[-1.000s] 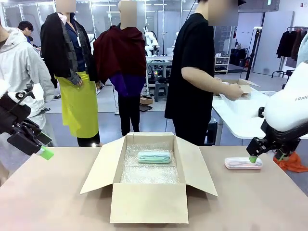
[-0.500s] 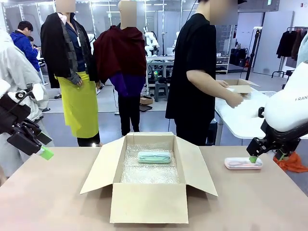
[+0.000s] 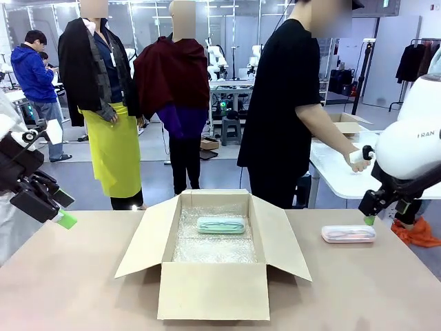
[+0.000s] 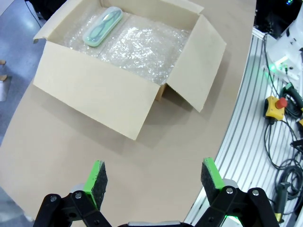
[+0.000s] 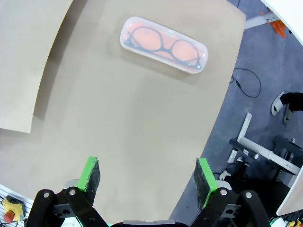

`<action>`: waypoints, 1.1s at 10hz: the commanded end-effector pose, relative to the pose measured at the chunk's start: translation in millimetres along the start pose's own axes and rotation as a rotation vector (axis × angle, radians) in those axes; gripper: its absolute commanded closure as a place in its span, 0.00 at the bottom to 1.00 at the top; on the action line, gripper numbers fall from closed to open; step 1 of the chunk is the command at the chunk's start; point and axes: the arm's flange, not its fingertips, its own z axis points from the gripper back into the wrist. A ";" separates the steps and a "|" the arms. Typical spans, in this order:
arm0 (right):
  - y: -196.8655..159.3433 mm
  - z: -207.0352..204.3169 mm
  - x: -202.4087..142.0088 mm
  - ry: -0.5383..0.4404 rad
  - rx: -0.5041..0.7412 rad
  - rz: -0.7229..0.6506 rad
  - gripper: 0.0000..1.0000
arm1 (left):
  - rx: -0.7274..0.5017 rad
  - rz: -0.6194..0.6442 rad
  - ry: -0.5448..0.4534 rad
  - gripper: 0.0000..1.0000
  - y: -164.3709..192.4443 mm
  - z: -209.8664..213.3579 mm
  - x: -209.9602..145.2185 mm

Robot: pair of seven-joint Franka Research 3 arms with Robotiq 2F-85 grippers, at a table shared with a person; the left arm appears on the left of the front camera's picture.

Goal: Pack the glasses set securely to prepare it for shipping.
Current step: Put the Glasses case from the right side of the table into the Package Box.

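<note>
Mint-green case (image 3: pixel 221 225) lies in cardboard box (image 3: pixel 213 289) on what looks like bubble wrap (image 4: pixel 142 47); pink case (image 5: pixel 163 44) on table (image 3: pixel 358 289); left gripper (image 4: pixel 154 177) and right gripper (image 5: pixel 147 177) jaws spread, empty.

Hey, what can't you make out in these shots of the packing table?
- Front view: the box front wall hides the near floor inside.
- Front view: the mint case is too small to show its contents.
- Right wrist view: the box flap is cut off by the left edge.
</note>
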 end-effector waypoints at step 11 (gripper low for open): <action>-57.5 -55.3 120.6 0.153 0.124 0.014 0.00 | -0.022 -0.003 -0.015 0.00 -0.3 2.2 -0.7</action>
